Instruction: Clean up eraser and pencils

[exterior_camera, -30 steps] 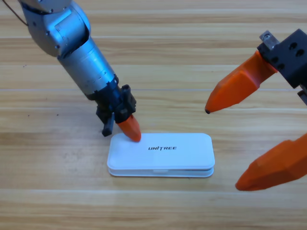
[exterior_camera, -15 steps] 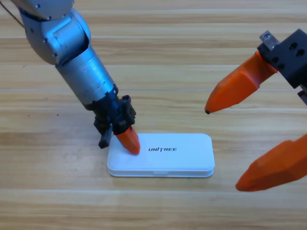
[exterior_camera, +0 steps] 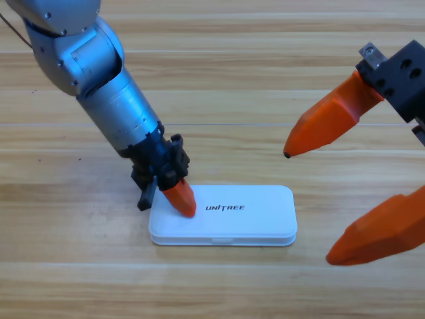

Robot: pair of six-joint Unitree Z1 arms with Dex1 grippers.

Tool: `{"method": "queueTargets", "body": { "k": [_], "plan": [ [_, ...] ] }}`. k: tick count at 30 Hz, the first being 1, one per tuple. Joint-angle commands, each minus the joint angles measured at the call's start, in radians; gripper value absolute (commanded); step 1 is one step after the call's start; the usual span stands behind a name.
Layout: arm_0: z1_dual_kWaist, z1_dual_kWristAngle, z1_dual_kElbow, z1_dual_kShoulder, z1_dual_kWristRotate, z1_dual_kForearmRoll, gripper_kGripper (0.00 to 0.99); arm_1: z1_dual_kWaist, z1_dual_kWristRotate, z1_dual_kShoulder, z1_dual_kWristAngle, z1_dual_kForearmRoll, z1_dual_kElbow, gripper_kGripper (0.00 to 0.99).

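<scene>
The white case (exterior_camera: 232, 216) lies closed on the table, its lid down with the printed name facing up. My left gripper (exterior_camera: 180, 200) points down at the lid's left end, its orange tip resting on the white surface. The eraser and both pencils are out of view. My right gripper (exterior_camera: 307, 203) waits at the picture's right edge, open, with one orange jaw above and one below and nothing between them.
The grey left arm (exterior_camera: 99, 73) slants in from the upper left corner. Bare wooden table (exterior_camera: 219, 80) lies behind the case and in front of it.
The left gripper has slid a little down and right along the lid's left end. The case and the right gripper have stayed put.
</scene>
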Motion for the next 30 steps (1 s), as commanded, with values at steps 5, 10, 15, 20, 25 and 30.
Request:
{"method": "queueTargets", "body": {
  "k": [5, 10, 15, 20, 25, 30],
  "plan": [
    [-0.028, 0.098, -0.044, -0.103, -0.043, 0.144, 0.000, 0.028, 0.004, -0.002, 0.008, -0.031, 0.030, 0.989],
    [-0.031, 0.140, -0.073, -0.246, -0.039, 0.234, 0.882, 0.028, 0.004, -0.002, 0.008, -0.031, 0.030, 0.989],
    [-0.094, 0.143, -0.058, -0.422, -0.123, 0.273, 0.990, 0.028, 0.004, 0.000, 0.008, -0.032, 0.030, 0.989],
    [-0.236, 0.152, -0.056, -0.556, -0.364, 0.320, 0.990, 0.028, 0.004, 0.001, 0.008, -0.034, 0.031, 0.989],
    [-0.305, 0.158, -0.007, -0.711, -0.322, 0.287, 0.990, 0.028, 0.004, 0.003, 0.006, -0.034, 0.031, 0.989],
    [-0.314, 0.121, 0.122, -0.832, -0.264, 0.109, 0.990, 0.028, 0.004, 0.003, 0.006, -0.034, 0.031, 0.989]
  ]
}}
